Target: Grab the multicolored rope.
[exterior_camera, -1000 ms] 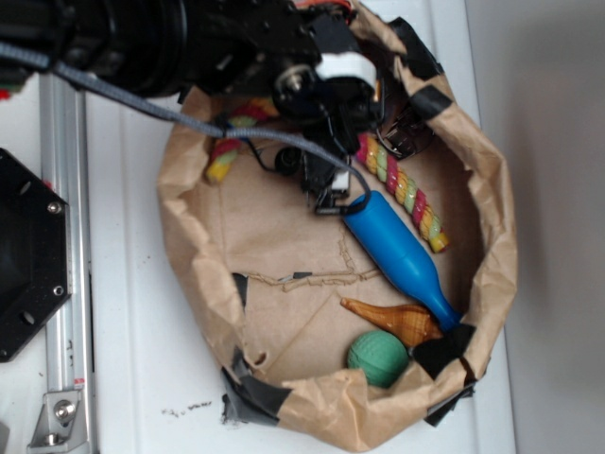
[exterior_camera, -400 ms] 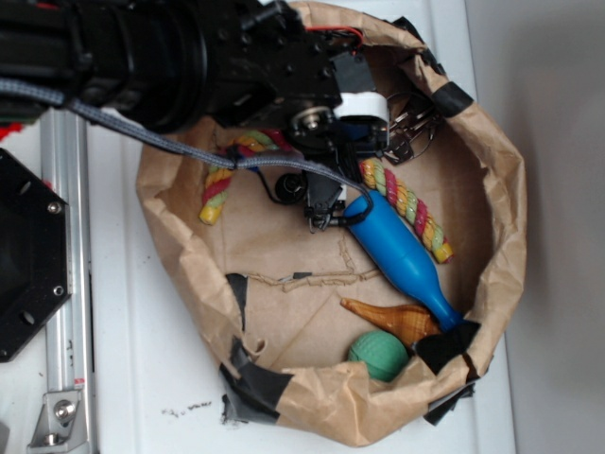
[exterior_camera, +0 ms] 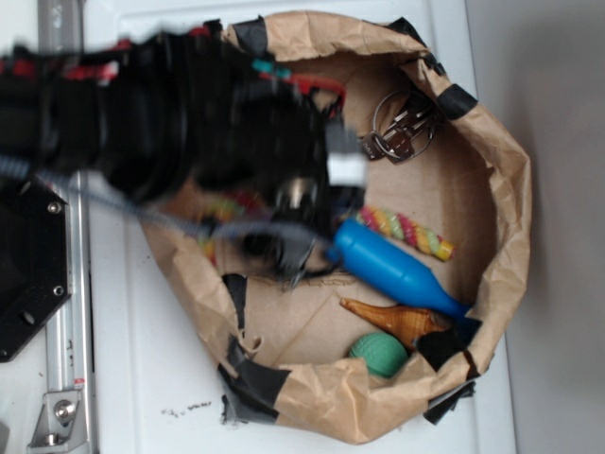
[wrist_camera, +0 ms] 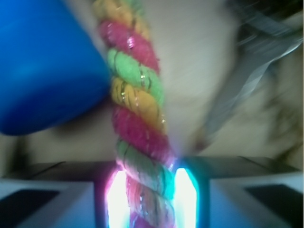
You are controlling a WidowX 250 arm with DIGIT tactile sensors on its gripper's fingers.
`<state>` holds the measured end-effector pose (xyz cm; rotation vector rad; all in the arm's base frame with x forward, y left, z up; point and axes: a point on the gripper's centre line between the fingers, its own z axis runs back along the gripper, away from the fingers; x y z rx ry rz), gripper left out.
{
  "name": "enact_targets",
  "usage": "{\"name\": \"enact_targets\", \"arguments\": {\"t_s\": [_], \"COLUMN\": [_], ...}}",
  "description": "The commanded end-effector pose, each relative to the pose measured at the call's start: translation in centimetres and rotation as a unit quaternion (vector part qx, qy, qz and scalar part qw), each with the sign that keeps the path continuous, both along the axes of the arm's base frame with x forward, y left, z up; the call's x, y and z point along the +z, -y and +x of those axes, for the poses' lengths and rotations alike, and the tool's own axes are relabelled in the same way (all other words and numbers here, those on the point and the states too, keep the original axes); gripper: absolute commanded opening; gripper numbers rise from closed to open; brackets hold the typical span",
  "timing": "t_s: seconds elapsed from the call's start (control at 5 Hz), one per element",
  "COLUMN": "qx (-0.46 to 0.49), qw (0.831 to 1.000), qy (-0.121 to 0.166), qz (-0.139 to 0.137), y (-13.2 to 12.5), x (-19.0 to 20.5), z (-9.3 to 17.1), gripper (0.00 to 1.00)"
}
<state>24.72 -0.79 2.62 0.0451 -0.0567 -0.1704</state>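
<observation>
The multicolored rope (exterior_camera: 408,230), twisted from pink, yellow and green strands, lies in the brown paper bag (exterior_camera: 503,199). Its right end shows beside the blue bottle toy (exterior_camera: 392,270), and its middle is hidden under my blurred black arm. In the wrist view the rope (wrist_camera: 135,104) runs straight up from between the jaws, and my gripper (wrist_camera: 147,194) is shut on it, with the lit pads (wrist_camera: 186,194) pressing both sides. The blue bottle (wrist_camera: 45,66) touches the rope on the left. In the exterior view my gripper (exterior_camera: 301,257) sits left of the bottle's wide end.
Inside the bag also lie a metal wire piece (exterior_camera: 402,128) at the back, a brown cone-shaped shell (exterior_camera: 392,320) and a green ball (exterior_camera: 378,352) at the front. A black base plate (exterior_camera: 28,265) and a metal rail (exterior_camera: 66,378) stand to the left.
My arm has swung down and left with the rope in the jaws. The rope's right end stayed in about the same place, the blue bottle turned flatter, and the bag shifted.
</observation>
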Motion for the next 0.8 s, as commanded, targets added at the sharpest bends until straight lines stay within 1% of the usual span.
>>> {"name": "enact_targets", "arguments": {"t_s": [0.0,0.2,0.4,0.6], "qx": [0.052,0.068,0.067,0.093], "qw": [0.997,0.995,0.997,0.996], "qy": [0.058,0.066,0.024,0.006], "qz": [-0.019,0.006,0.02,0.015], "y": [-1.6,-1.8,-2.2,-2.5], "x": [7.3,9.4,10.8,11.1], "z": [1.8,2.2,2.2,1.3], "gripper": [0.0,0.0,0.0,0.0]}}
